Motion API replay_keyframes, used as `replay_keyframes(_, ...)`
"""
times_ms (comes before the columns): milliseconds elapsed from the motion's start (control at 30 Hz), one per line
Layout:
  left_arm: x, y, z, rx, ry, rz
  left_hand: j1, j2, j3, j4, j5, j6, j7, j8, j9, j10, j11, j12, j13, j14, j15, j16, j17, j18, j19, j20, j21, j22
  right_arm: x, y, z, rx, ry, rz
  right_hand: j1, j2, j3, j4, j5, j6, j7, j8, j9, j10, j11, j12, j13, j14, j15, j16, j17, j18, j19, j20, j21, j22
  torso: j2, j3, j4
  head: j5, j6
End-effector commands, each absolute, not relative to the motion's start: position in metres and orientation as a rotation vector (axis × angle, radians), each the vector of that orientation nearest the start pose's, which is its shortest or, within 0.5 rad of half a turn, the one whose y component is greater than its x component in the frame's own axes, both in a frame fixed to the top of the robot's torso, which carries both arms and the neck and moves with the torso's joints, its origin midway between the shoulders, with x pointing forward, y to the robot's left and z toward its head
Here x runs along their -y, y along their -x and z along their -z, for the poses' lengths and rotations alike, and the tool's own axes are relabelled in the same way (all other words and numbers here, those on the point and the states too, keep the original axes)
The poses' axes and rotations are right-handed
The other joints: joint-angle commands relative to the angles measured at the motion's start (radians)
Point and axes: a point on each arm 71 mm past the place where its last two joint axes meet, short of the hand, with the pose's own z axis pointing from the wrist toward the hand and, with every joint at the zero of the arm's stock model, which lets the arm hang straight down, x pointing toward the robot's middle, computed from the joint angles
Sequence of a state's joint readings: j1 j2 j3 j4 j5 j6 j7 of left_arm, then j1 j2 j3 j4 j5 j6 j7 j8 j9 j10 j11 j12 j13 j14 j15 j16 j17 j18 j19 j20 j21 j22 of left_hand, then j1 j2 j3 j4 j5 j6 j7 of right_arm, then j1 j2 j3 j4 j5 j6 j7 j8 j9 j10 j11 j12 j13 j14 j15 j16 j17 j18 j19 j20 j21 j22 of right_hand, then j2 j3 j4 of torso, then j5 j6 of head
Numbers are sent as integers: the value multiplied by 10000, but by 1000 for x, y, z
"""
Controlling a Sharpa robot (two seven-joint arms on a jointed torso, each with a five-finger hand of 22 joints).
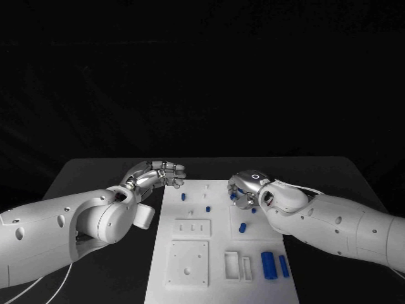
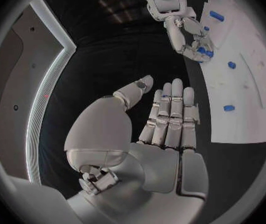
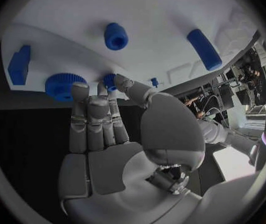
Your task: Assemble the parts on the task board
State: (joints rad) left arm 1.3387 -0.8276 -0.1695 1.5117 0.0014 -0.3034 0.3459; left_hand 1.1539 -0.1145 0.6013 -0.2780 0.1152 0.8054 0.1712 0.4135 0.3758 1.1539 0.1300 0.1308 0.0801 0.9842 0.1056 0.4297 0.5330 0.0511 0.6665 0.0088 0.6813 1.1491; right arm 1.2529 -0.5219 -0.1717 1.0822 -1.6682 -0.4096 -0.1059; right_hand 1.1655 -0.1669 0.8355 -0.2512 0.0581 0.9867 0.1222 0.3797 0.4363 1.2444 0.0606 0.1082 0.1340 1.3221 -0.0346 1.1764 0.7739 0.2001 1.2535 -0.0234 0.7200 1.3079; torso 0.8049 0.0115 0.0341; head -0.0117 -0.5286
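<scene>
Fingertips [image 3: 122, 82] of the right hand [image 1: 250, 189] pinched a small blue part [image 3: 110, 79] at the white board's [image 1: 189, 269] far edge, beside a blue toothed wheel [image 3: 65, 86]. Off the board's left side, the left hand [image 1: 157, 174] hovered with straight, parted fingers, holding nothing.

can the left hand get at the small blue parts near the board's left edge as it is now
Probably yes: the left hand hovers open beside the task board, holding nothing, and nothing stands between it and the small blue parts.

blue parts [image 1: 242, 227] dotting task board [image 1: 190, 228]
</scene>
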Motion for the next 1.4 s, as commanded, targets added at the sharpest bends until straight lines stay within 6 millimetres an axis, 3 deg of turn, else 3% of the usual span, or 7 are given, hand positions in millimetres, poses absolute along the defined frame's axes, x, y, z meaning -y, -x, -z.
replay_keyframes(33, -204, -499, 160, -15087, 10370, 15155, -96, -20, -7, -2, 32, -36, 50, -43, 16, -7, 49, -64, -15, -41, -5, -38, 18, 181, -64, -15, 67, -14, 159, -551, 211, -15027, 3945, -3816, 60, 68, 74, -3, -46, 93, -9, 42, 13, 383, 52, 35, 35, -22, -123, 53, -14, 617, -28, -19, 44, 206, 1, -6, 8, -17, 19)
replay_keyframes(467, -206, -500, 161, -15039, 10389, 15088, -92, -18, -3, -9, 31, -35, 48, -47, 22, -7, 50, -72, -16, -40, -6, -43, 23, 178, -70, -17, 72, -18, 154, -547, 202, -14219, 3750, -3923, 42, 1, 208, -57, -74, 231, -67, 82, 66, 486, 3, 48, 146, -4, -172, 151, -34, 617, 35, -43, 144, 213, 6, -10, -6, -13, 124)
replay_keyframes(1000, -203, -501, 160, -14980, 10353, 15079, -91, -18, 0, -15, 33, -43, 51, -55, 25, -11, 53, -81, -17, -40, -6, -48, 29, 176, -75, -18, 76, -21, 110, -546, 194, -13286, 4425, -4198, 82, -127, 343, -20, -86, 294, -97, 94, 97, 520, -12, 27, 201, -7, -188, 213, -47, 617, 64, -62, 208, 210, 26, -7, 11, -70, 290)
replay_keyframes(1233, -200, -502, 161, -14997, 10322, 15126, -91, -12, 3, -14, 35, -43, 51, -57, 27, -9, 54, -83, -17, -39, -6, -50, 31, 175, -76, -18, 79, -23, 94, -548, 194, -13027, 4602, -4113, 101, -169, 392, 4, -90, 303, -102, 93, 107, 524, -15, 15, 217, -12, -191, 230, -54, 617, 69, -63, 226, 208, 28, -6, 62, -41, 346)
replay_keyframes(1400, -201, -501, 160, -15002, 10331, 15124, -93, -9, 3, -14, 35, -42, 51, -58, 29, -8, 54, -85, -17, -38, -6, -52, 33, 174, -77, -19, 81, -24, 92, -551, 195, -13085, 4693, -3891, 118, -199, 426, 17, -87, 304, -104, 90, 113, 523, -15, 5, 227, -17, -191, 239, -59, 617, 69, -61, 237, 206, 60, -55, 125, -11, 362)
